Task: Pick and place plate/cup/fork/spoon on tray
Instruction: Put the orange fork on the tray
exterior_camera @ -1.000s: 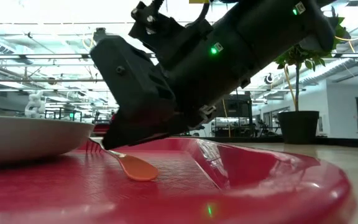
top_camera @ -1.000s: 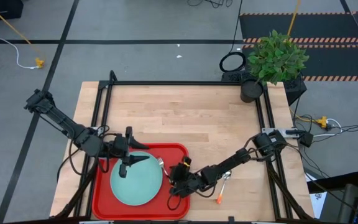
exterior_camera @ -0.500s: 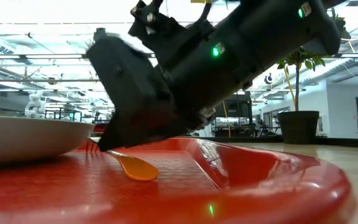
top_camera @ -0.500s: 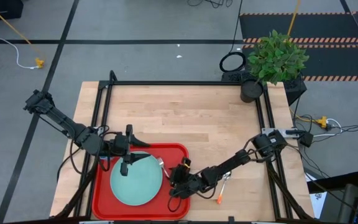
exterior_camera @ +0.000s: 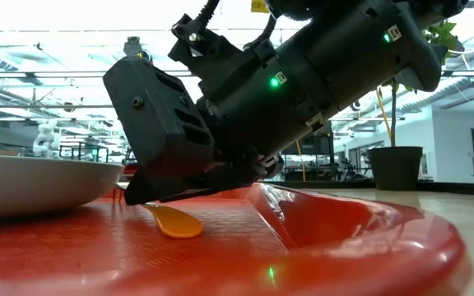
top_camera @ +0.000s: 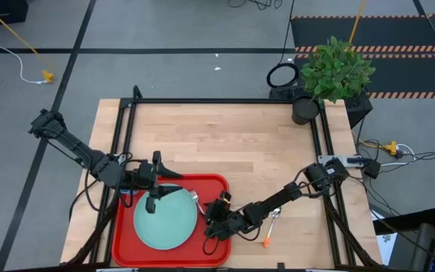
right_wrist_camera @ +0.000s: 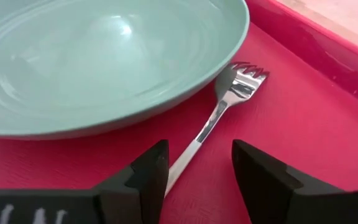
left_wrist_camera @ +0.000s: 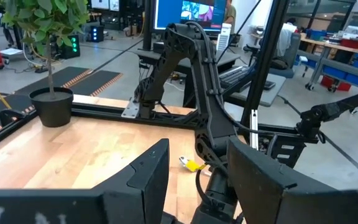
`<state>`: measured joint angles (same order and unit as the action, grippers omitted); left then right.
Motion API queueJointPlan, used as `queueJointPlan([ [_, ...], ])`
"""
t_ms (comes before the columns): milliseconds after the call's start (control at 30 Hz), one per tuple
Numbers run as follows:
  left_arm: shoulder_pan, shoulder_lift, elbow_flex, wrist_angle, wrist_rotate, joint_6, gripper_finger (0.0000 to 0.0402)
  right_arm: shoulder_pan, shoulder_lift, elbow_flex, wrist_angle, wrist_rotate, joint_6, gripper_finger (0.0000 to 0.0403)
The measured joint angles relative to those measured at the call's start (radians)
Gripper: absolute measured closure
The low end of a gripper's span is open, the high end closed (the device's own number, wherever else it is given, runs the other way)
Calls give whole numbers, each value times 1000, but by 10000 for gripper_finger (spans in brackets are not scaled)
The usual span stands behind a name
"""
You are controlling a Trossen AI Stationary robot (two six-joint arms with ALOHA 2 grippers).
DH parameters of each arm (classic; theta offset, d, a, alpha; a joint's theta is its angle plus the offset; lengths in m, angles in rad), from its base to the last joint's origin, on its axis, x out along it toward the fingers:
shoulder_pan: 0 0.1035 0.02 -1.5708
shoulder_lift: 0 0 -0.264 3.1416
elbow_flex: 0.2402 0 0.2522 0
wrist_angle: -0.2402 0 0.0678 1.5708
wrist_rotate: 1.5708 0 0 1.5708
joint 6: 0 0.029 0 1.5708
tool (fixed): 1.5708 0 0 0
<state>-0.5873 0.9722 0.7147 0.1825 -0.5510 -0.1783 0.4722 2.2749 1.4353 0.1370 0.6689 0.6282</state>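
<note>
Right gripper (right_wrist_camera: 194, 171) low over the tray (right_wrist_camera: 303, 118), fingers part open either side of the fork (right_wrist_camera: 219, 112), which lies flat on the red floor just beside the plate (right_wrist_camera: 98, 56); about to be grasped, by the look of it. Left gripper (top_camera: 159, 195) above the plate's far edge, fingers apart, empty. Spoon (top_camera: 271, 225) on the worktop (top_camera: 225, 143) beside the tray, probably next. No cup visible.

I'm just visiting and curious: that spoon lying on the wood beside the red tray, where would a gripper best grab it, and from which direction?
Probably the spoon's orange handle, from straight above, with the fingers either side of it. It lies flat on the table, so the sides offer no way under, and the handle is straight and narrow, unlike the rounded bowl. The tray lies clear of it.
</note>
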Motion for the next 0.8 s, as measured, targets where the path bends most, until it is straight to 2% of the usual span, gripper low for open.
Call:
queueJointPlan([
  [600, -3, 0, 0, -9, 0, 19, 238, -1, 0, -2, -14, -2, 155, 390],
  [800, -3, 0, 0, -8, 0, 19, 238, -3, -10, -3, -36, 36, 220, 400],
])
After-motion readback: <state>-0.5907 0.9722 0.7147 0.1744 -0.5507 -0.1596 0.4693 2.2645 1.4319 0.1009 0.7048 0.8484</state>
